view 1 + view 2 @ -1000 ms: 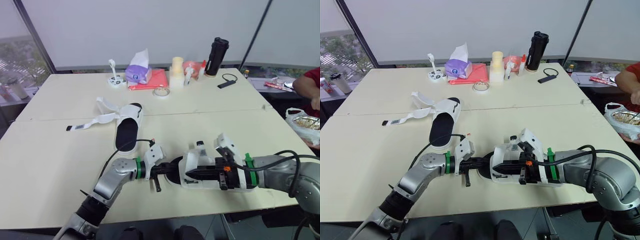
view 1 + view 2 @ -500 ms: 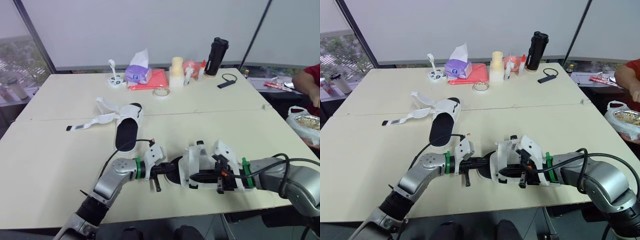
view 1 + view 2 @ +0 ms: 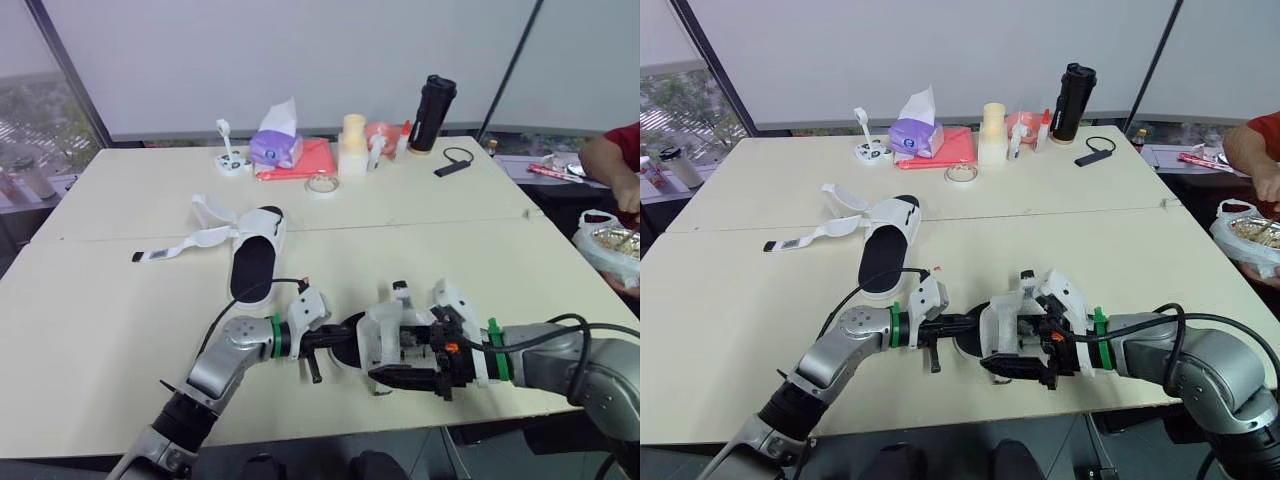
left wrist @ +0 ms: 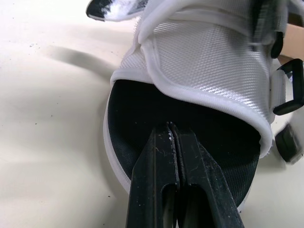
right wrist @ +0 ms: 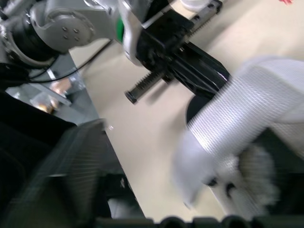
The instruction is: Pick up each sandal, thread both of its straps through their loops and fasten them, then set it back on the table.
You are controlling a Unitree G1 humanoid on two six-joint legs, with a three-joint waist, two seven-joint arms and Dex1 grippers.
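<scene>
Straps lie open on the far sandal (image 3: 252, 265), which rests flat on the table (image 3: 100, 330) at our left, one long strap (image 3: 175, 248) trailing away from it; we judge that one untouched. Nearer the front edge, the left gripper (image 4: 170, 128) has its two fingers pressed together with nothing between them. They lie on the black insole (image 4: 204, 147) at the open end of the near sandal (image 3: 385, 335), apparently pinning it to the table. That sandal lies between the two arms, its white woven upper arched over the footbed. Just right of it, the right gripper (image 3: 380, 376) reaches in low along its near side, beside the white straps; its fingers are apart, not clamped on a strap.

We see three risks. A pin is not a clamp, so a firm pull on a strap could drag the sandal out from under the left gripper, or twist it round. A strap held shallowly could slip free before it reaches its loop. And the sandal sits close to the table's front edge, so a push toward us could tip it off.
</scene>
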